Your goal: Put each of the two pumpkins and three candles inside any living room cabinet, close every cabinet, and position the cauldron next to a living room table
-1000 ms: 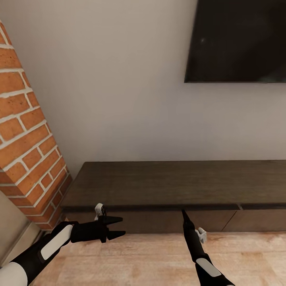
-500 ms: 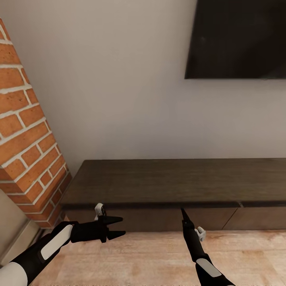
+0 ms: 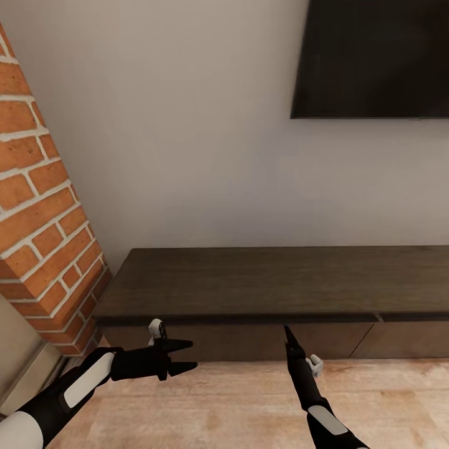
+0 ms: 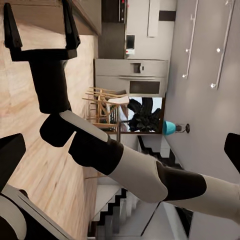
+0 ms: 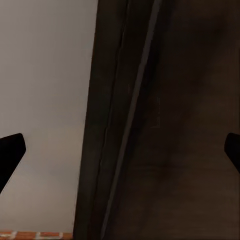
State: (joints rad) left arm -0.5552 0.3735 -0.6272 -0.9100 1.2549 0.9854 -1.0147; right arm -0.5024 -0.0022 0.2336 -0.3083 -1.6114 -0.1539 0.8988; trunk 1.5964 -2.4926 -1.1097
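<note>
The long dark-brown cabinet stands against the wall right in front of me, its flat drawer fronts all shut. My left gripper hangs open and empty over the floor, pointing right, just short of the cabinet's left end. Pointing at the cabinet's front, my right gripper is open and empty; the left wrist view shows its two fingers spread. In the right wrist view the cabinet's wood lies close ahead. Pumpkins, candles, cauldron and table are out of view.
A brick pillar rises at the left beside the cabinet's end. A dark screen hangs on the wall above the cabinet. Pale wood floor lies under both arms. Behind me the left wrist view shows wooden chairs and stairs.
The whole picture has shifted slightly, with the cabinet and screen a little higher in the head view: the camera moved. Both arms hold the same pose.
</note>
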